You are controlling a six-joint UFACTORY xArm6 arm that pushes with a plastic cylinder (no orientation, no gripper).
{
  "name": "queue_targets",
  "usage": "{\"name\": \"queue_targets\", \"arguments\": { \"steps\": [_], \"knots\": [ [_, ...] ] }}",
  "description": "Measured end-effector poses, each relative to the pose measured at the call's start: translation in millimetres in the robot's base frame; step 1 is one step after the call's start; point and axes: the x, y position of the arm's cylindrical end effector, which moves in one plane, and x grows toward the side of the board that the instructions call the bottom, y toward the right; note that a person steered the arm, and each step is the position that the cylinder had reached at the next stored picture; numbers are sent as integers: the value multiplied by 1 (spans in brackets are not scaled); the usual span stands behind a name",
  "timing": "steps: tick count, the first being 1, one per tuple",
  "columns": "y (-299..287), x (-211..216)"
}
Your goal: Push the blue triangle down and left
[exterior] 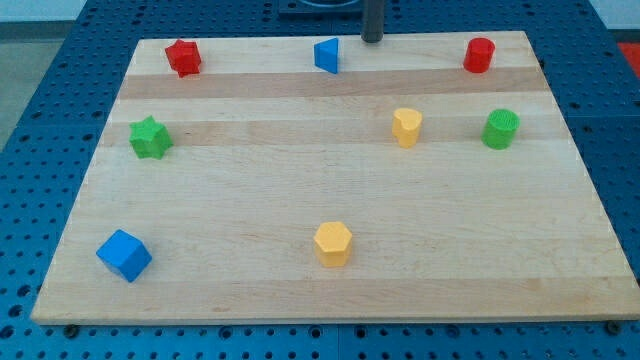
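The blue triangle (327, 55) sits near the top edge of the wooden board (250, 210), a little left of centre. My tip (372, 39) is at the board's top edge, just to the right of and slightly above the blue triangle, with a small gap between them. The rod rises out of the view's top.
A red star (183, 57) is at top left, a red cylinder (479, 55) at top right. A green star (150, 137) is at left, a yellow block (406, 127) and green cylinder (500, 129) at right. A blue cube (124, 255) and yellow hexagon (333, 243) lie near the bottom.
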Motion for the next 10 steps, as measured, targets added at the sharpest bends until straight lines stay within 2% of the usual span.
{"name": "queue_targets", "arguments": {
  "steps": [2, 3, 4, 6, 7, 8, 9, 10],
  "knots": [
    [0, 68],
    [-1, 68],
    [-4, 34],
    [-5, 47],
    [-33, 47],
    [-88, 47],
    [-88, 47],
    [-90, 20]
  ]
}}
